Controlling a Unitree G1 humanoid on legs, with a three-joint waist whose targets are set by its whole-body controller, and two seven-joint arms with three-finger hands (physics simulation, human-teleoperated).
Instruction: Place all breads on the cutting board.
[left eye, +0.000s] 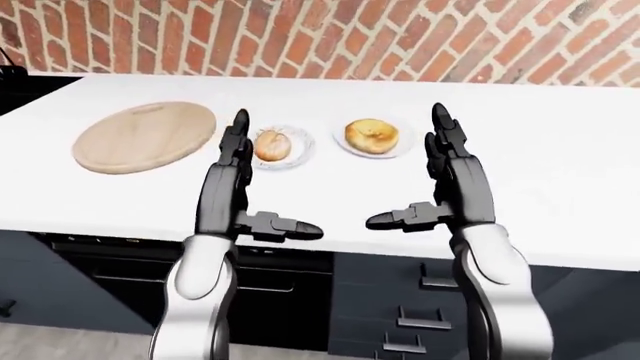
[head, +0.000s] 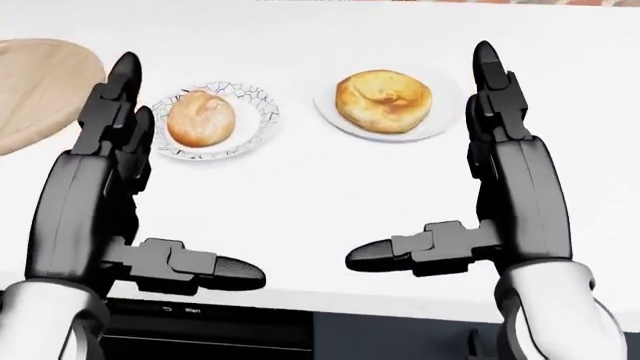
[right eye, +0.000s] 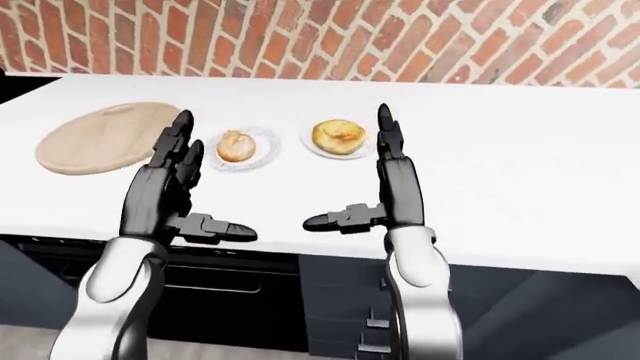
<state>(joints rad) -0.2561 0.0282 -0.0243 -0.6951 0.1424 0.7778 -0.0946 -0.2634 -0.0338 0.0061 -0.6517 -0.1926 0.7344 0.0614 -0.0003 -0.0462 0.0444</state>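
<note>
A round bread roll (head: 200, 120) lies on a small crackle-patterned plate (head: 255, 131), and a flatter golden bun (head: 384, 101) rests on a plain white plate (head: 440, 124) to its right. The round wooden cutting board (left eye: 145, 136) sits left of both on the white counter, bare. My left hand (head: 150, 172) is open, fingers pointing up, just left of the roll's plate. My right hand (head: 440, 157) is open too, right of the bun's plate. Both hands hover above the counter, touching nothing, thumbs pointing inward.
The white counter (left eye: 560, 180) runs wide to the right, backed by a red brick wall (left eye: 400, 37). Below its near edge are a black oven (left eye: 260, 285) with a control strip and dark drawers (left eye: 400, 307) to its right.
</note>
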